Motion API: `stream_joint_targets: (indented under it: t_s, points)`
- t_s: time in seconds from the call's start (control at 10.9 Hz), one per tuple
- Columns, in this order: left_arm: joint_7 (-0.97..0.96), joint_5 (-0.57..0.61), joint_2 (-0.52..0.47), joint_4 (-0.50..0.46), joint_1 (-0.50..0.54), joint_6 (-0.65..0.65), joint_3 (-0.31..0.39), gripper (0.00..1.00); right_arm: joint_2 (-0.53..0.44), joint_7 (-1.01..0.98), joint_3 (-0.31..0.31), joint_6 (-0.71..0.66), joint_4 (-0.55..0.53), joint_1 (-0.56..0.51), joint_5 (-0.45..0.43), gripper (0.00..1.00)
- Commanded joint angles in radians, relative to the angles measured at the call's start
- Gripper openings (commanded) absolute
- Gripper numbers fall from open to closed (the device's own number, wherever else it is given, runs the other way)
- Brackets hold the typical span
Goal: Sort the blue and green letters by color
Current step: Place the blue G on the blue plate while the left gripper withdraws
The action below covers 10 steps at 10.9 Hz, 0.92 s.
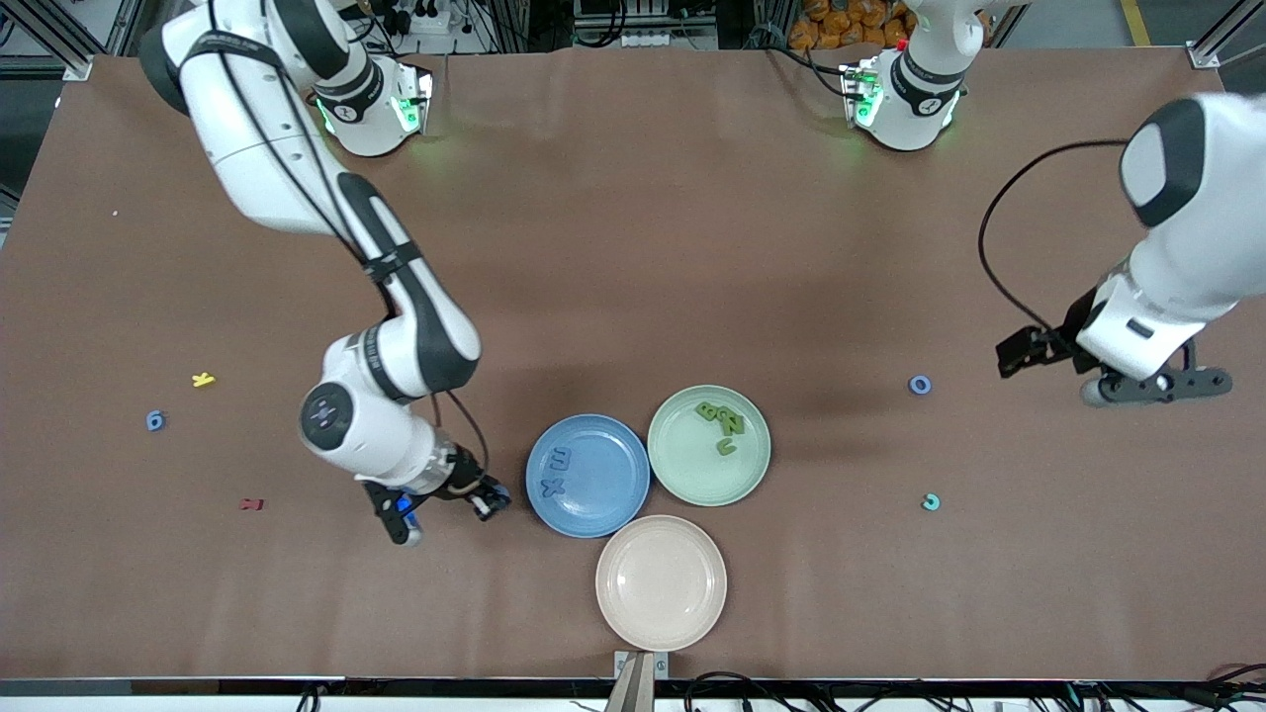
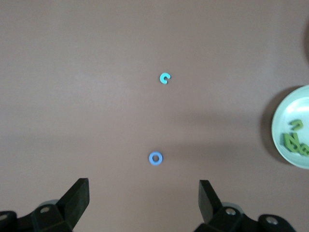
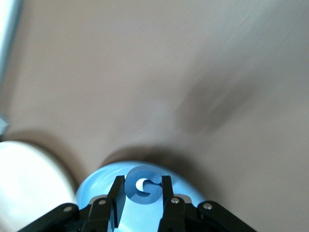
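Note:
My right gripper [image 1: 404,509] is shut on a blue letter G [image 3: 143,193] and holds it low, beside the blue plate [image 1: 603,499] toward the right arm's end. The blue plate holds two blue letters [image 1: 556,473]. The green plate [image 1: 692,475] holds three olive green letters [image 1: 724,425]. A blue 6 [image 1: 155,420] lies on the table toward the right arm's end. A blue O [image 1: 920,385] lies toward the left arm's end and also shows in the left wrist view [image 2: 155,158]. My left gripper [image 1: 1157,388] is open and empty over the table beside the O.
An empty pale plate [image 1: 661,613] sits nearest the front camera, touching the blue one. A teal c [image 1: 931,502] lies nearer the camera than the O. A yellow letter [image 1: 203,379] and a dark red letter [image 1: 252,504] lie toward the right arm's end.

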Motion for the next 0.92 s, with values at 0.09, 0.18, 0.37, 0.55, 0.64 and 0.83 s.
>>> stream_joint_targets:
  t_s: [0.09,0.18,0.37,0.55,0.64,0.83]
  points:
    - [0.103,-0.023,-0.029,0.207,-0.007,-0.327,0.012,1.00,0.032,0.295,-0.003,0.213,0.012,0.127,0.019,0.00]
    - [0.127,-0.023,-0.051,0.229,-0.034,-0.364,0.050,1.00,0.032,0.332,-0.004,0.220,0.008,0.147,0.019,0.58]
    - [0.196,-0.028,-0.094,0.234,-0.136,-0.390,0.184,1.00,0.032,0.316,-0.012,0.229,0.000,0.167,0.002,1.00]
    - [0.192,-0.023,-0.095,0.257,-0.136,-0.396,0.170,1.00,0.022,0.153,-0.016,0.176,-0.018,0.115,-0.030,1.00]
    - [0.193,-0.025,-0.095,0.277,-0.131,-0.422,0.160,1.00,0.010,0.015,-0.015,0.096,-0.025,0.077,-0.032,1.00]
    - [0.193,-0.025,-0.097,0.297,-0.130,-0.442,0.158,1.00,-0.030,-0.170,-0.015,-0.092,-0.026,0.000,-0.032,1.00]
